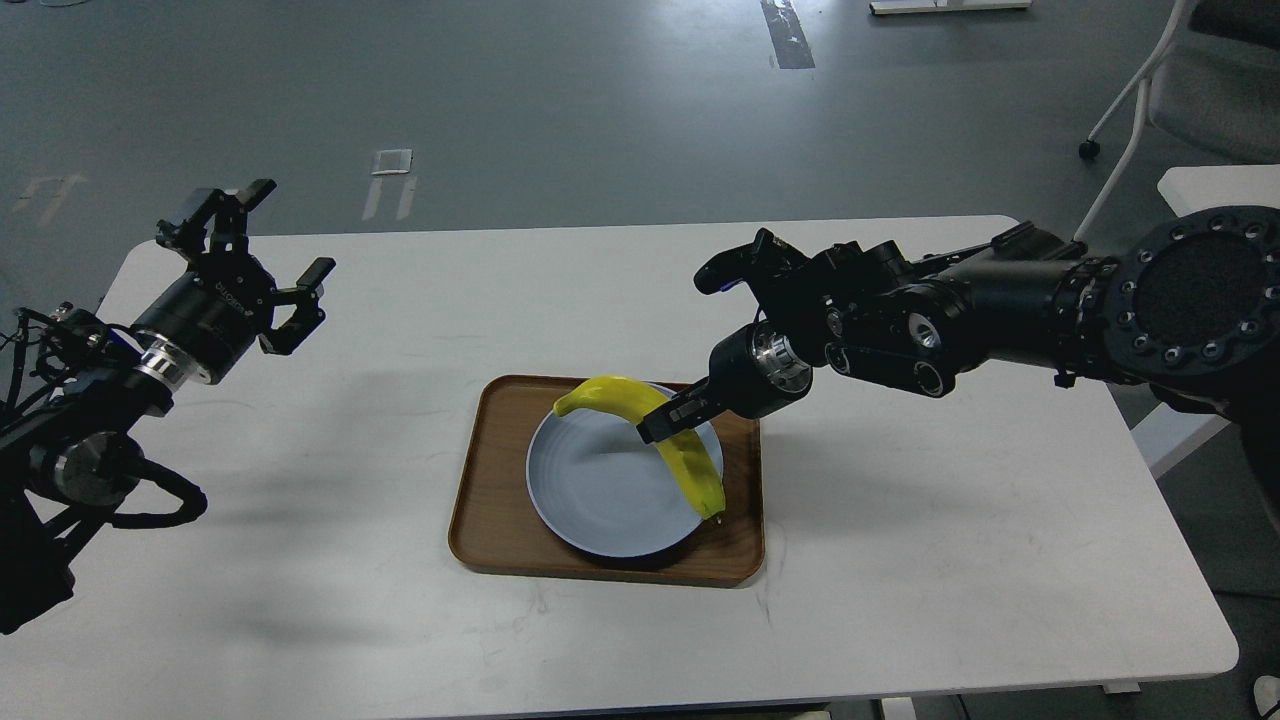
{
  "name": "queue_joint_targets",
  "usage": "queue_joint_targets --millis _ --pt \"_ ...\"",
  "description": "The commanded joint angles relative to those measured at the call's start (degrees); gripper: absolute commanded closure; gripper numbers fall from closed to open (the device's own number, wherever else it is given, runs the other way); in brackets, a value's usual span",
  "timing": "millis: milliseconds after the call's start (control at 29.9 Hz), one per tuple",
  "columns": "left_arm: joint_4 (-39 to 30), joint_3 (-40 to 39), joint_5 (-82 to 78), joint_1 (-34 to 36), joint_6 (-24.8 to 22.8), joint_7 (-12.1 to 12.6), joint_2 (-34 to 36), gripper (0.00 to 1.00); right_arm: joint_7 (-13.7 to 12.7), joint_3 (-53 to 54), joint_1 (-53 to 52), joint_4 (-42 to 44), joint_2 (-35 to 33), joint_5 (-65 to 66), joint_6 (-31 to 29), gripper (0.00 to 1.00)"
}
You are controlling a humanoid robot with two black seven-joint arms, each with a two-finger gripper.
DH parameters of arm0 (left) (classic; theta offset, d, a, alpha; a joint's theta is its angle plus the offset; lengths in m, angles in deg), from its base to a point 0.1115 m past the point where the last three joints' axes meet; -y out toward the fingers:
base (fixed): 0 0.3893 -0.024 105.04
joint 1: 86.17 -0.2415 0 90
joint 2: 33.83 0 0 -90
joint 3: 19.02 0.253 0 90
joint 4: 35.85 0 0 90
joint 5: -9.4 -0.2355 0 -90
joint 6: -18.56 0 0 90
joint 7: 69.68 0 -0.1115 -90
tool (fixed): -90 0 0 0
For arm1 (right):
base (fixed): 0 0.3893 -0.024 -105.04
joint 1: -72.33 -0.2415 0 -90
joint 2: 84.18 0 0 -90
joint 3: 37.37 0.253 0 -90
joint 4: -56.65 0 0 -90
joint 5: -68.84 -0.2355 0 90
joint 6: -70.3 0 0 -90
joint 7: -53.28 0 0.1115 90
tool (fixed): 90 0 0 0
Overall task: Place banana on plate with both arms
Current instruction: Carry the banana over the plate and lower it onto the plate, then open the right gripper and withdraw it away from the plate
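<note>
Head view: right claw (662, 420) pinches banana (655, 430) mid-length, over plate's (600, 500) right half. Banana's long axis runs from far-left stem to near-right tip, tip at rim. Left claw (262, 240) spread, empty, well apart over surface (900, 560). Release looks next.

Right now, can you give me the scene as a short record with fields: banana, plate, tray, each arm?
banana: held over the plate's right side, curved, dark tip hanging near the rim
plate: pale blue-grey, sits on the tray
tray: brown wood, on the white table
right gripper: jaws closed on the banana's middle
left gripper: jaws open, holds nothing, raised at the table's far left
</note>
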Motion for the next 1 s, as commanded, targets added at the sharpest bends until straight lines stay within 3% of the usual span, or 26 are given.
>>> queue_joint_targets --millis 0,201,267,368,535,802,970 --pt "0.00 0.01 0.01 -0.01 0.00 0.00 -0.01 0.02 0.00 0.02 0.45 0.30 0.00 -1.44 0.02 0.75" --pt "-0.09 0.01 0.01 -0.09 0.00 0.00 0.08 0.02 0.00 0.10 1.06 0.65 0.00 -2.42 0.11 0.58" --pt "-0.09 0.01 0.01 -0.09 0.00 0.00 0.08 0.02 0.00 0.10 1.15 0.65 0.00 -2.42 0.11 0.38" --pt "-0.09 -0.08 0.10 -0.09 0.00 0.00 0.43 0.02 0.00 0.10 1.15 0.65 0.00 -3.56 0.02 0.34" --pt "-0.79 -0.07 0.18 -0.18 0.00 0.00 1.13 0.02 0.00 0.10 1.06 0.65 0.00 -4.96 0.02 0.07" --pt "-0.79 0.01 0.18 -0.18 0.00 0.00 1.22 0.02 0.00 2.82 0.09 2.23 -0.52 -8.74 0.11 0.01" --pt "-0.79 0.01 0.18 -0.27 0.00 0.00 1.04 0.02 0.00 16.23 2.37 2.14 -12.45 -15.41 0.55 0.01"
